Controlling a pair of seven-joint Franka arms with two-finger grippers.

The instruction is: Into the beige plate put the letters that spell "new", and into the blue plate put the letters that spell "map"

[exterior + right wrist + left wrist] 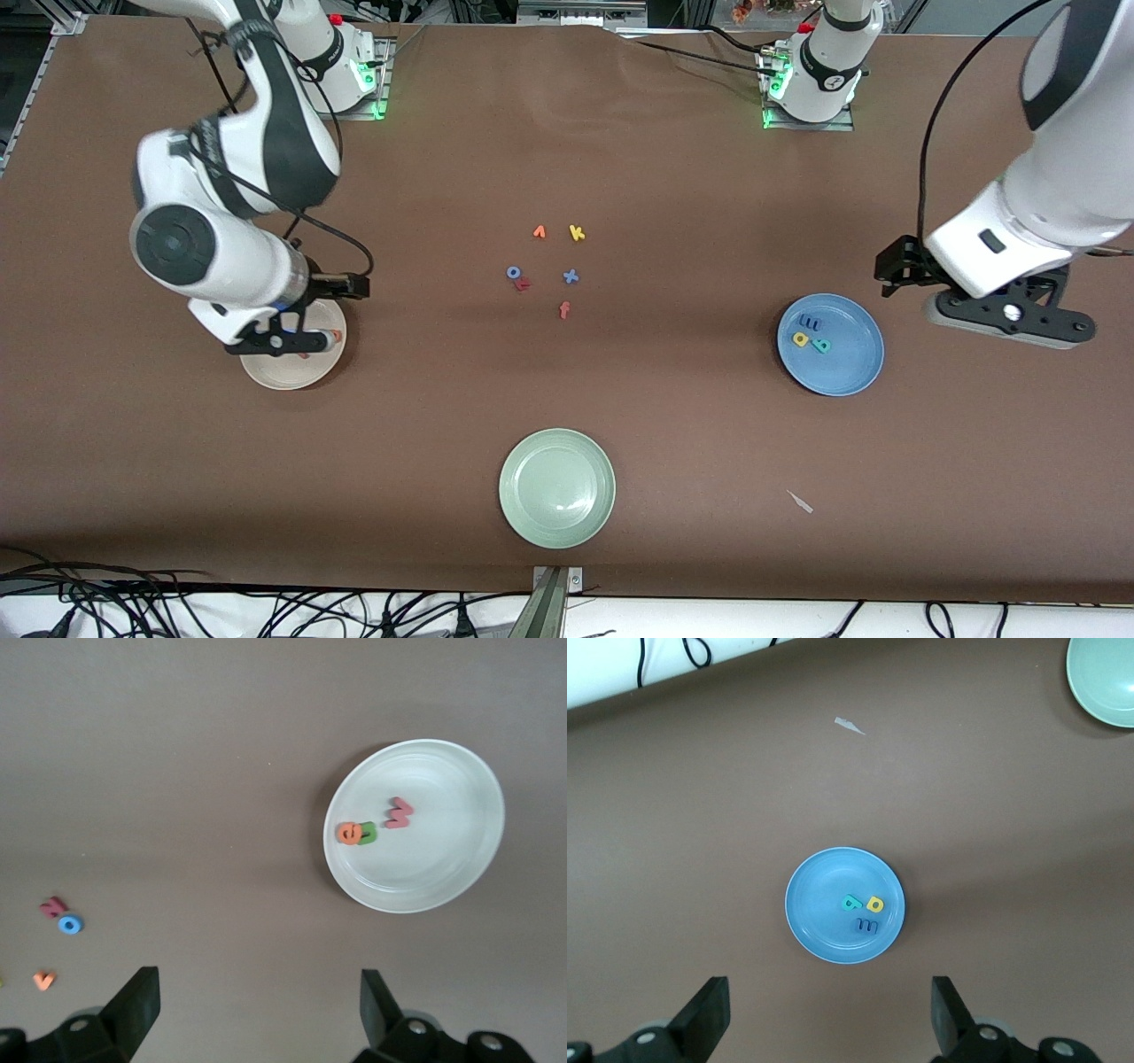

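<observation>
The beige plate (469,780) holds the salmon-pink w (399,812), with the orange e (349,833) leaning on the green n (368,831). In the front view my right arm hides much of this beige plate (288,377). The blue plate (850,372) lies toward the left arm's end and holds the blue m (866,925), yellow a (874,904) and teal p (851,902). My right gripper (257,1010) hangs open and empty above bare table beside the beige plate. My left gripper (830,1014) hangs open and empty beside the blue plate.
A pale green plate (556,487) lies nearest the front camera. Mid-table are loose letters: orange v (539,232), yellow k (577,233), blue o (514,273) touching a red letter (523,283), blue x (570,276), orange-red f (564,309). A pale scrap (800,501) lies nearer the camera than the blue plate.
</observation>
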